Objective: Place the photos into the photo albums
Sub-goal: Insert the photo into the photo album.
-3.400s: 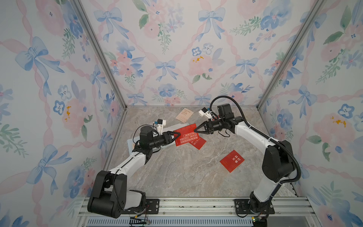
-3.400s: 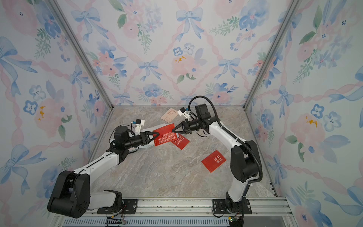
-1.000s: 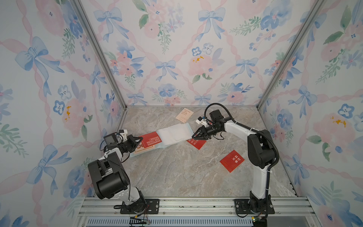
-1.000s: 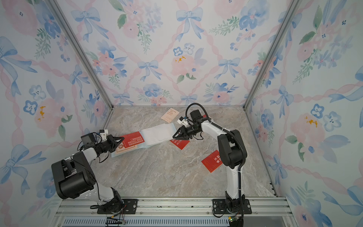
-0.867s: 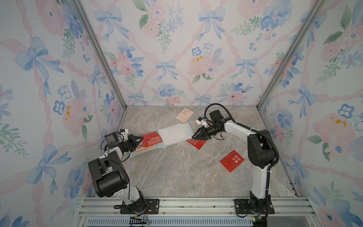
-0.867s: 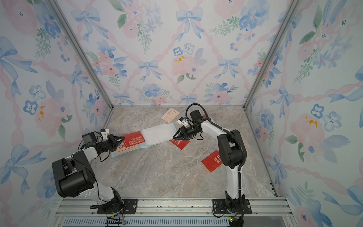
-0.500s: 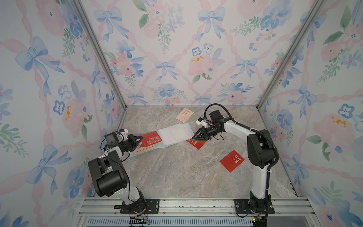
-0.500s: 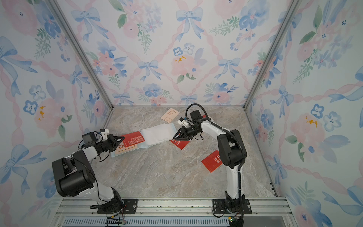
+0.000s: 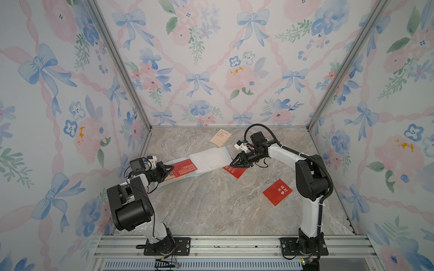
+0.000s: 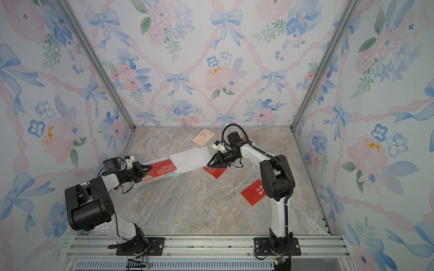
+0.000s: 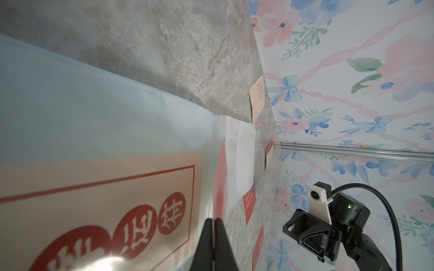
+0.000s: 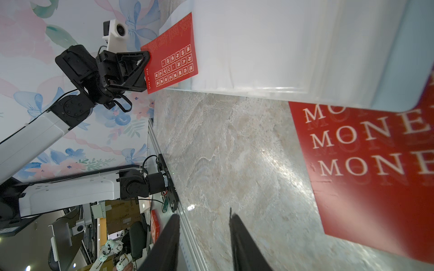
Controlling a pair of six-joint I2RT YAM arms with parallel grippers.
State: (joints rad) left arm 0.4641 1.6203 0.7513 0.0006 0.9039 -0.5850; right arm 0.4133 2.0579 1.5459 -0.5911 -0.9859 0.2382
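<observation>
The photo album [image 9: 206,158] lies open on the marble table, white sleeve pages up, in both top views. A red photo [image 9: 185,169] with gold characters lies on its left page. My left gripper [image 9: 173,167] is shut on that photo's left edge; in the left wrist view the closed fingertips [image 11: 213,220] pinch it edge-on. A cream photo [image 11: 105,199] with red print sits under the clear sleeve there. My right gripper [image 9: 232,164] hovers open and empty at the album's right end, over a red "MONEY" photo [image 12: 364,152] partly tucked under the album.
A second red photo [image 9: 277,192] lies loose on the table at the front right. A cream photo [image 9: 220,138] lies near the back wall [image 9: 211,70]. Floral side walls [image 9: 70,117] close in the table on the left and right.
Since the oldest frames my left gripper has drawn back to the left with the red photo, and the album lies where it was. Over the last second only my left gripper and the red photo have visibly moved.
</observation>
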